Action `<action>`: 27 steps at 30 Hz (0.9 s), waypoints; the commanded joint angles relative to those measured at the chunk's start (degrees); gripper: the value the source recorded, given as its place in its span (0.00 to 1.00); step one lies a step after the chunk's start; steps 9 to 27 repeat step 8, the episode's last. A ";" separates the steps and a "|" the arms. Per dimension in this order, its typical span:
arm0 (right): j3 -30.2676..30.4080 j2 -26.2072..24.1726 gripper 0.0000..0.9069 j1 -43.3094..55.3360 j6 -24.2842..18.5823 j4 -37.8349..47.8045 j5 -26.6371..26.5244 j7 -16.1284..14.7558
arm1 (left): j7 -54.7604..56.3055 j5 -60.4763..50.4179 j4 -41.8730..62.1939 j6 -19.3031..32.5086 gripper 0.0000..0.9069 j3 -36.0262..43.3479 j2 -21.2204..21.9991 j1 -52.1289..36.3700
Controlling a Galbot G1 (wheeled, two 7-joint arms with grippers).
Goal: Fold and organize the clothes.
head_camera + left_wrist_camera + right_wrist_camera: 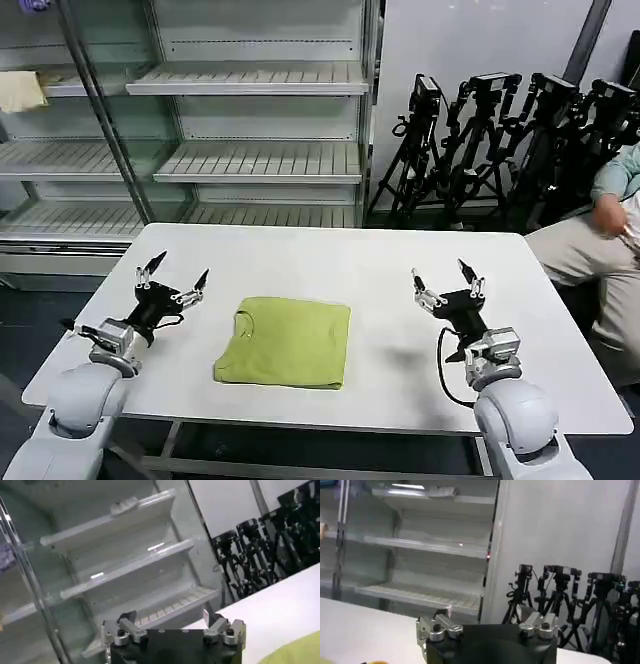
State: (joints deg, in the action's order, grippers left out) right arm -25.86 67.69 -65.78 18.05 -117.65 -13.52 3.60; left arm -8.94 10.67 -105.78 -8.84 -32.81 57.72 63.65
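While both arms are raised over the white surface (330, 255), the lime-green shirt (285, 342) lies folded into a rough rectangle at the near middle, between them. Its collar points left, and its long axis seems to run left to right, though the shape is close to square. Left claw (172, 279) sits left of the shirt, fingers spread wide and empty. Right claw (447, 283), well apart on the right, is likewise spread and holds nothing.

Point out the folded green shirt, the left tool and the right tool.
green shirt (285, 343): head view, middle of the folded top layer.
left tool (174, 277): head view, midway between its spread fingertips.
right tool (442, 275): head view, midway between its spread fingertips.
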 commanded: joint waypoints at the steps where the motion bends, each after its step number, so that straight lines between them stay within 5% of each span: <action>1: 2.77 0.62 1.00 1.21 -2.09 1.41 2.31 1.55 | -2.23 -2.09 -0.04 4.05 1.00 -2.52 0.27 1.83; 8: 4.59 1.43 1.00 1.84 -2.42 1.42 6.10 2.50 | -2.71 -2.36 -0.72 3.62 1.00 -2.96 0.24 2.70; 27: 4.59 1.43 1.00 1.84 -2.42 1.42 6.10 2.50 | -2.71 -2.36 -0.72 3.62 1.00 -2.96 0.24 2.70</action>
